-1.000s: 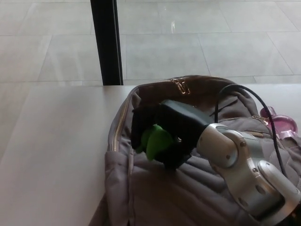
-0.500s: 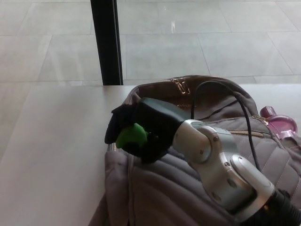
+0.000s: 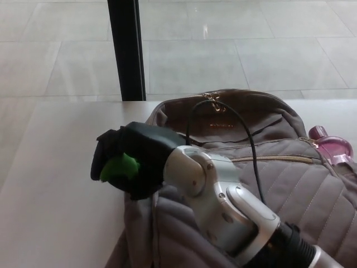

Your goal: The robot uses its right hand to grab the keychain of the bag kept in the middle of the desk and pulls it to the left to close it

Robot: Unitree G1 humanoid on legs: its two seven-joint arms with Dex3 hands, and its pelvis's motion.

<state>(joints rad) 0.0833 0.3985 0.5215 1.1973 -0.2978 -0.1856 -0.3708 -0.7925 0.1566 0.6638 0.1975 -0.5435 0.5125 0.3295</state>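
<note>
The right hand [image 3: 131, 159] has moved a long way to the left. A second ago it was over the middle of the bag [image 3: 279, 127], where the top was open and you could see the dark inside. Now it is out past the bag's left side, over the bare worktop [image 3: 56, 184]. Its black fingers are curled tight around a small green thing. I think that is the keychain [image 3: 119, 167], so the hand is holding on to it and has not let go. That puts the keychain at the left edge of the bag, tucked inside the hand. The top of the bag looks much the same. The brown hollow and the folds still show along the top. The arm hides the left corner, so I cannot tell if the zip has reached its very end. The bag did not slide along with the hand, and the pink thing [image 3: 333, 147] on the right has not moved either. The left hand cannot be seen. I think the bag may still be open, so a further tug to the left may be needed before letting go
</note>
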